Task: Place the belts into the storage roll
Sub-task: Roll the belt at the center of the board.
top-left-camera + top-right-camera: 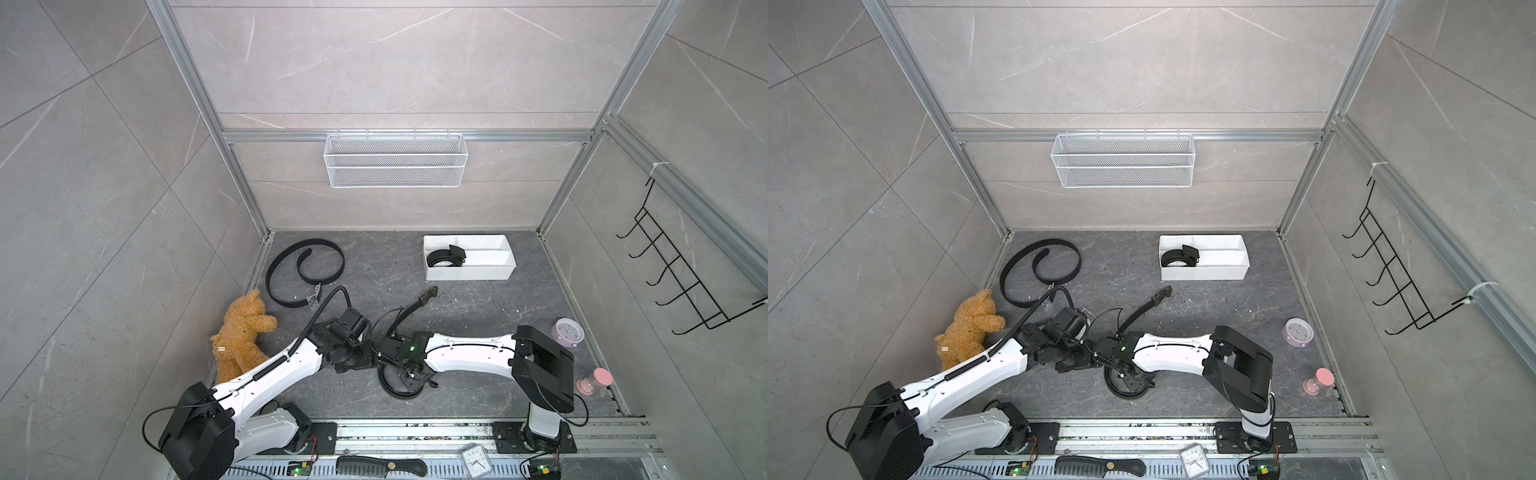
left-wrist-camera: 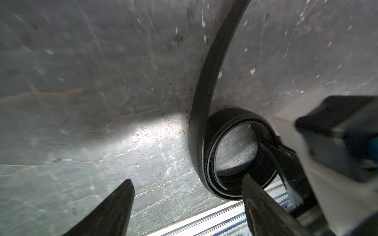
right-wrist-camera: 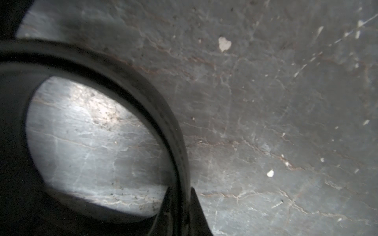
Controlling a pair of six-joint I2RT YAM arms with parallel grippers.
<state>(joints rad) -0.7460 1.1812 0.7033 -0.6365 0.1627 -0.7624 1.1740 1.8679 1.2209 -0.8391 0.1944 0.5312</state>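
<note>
Loose belt [image 1: 316, 241] is lying in an open spiral at the left rear of the bench [image 1: 478, 332]; left claw [image 2: 187, 181] is hovering, jaws spread wide, just beside the half-coiled belt [image 2: 204, 92] at centre; right claw [image 3: 181, 194] is clamping that belt's coil; rolled belt [image 1: 440, 259] is sitting in the left end of the tray [image 1: 469, 274], at right rear.

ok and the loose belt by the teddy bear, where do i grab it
The loose belt seems to stand on edge in an open spiral, so come from above, the open left tool straddling the thin band. Probably grip the outer run a little back from the metal buckle, where one layer stands alone.
</note>
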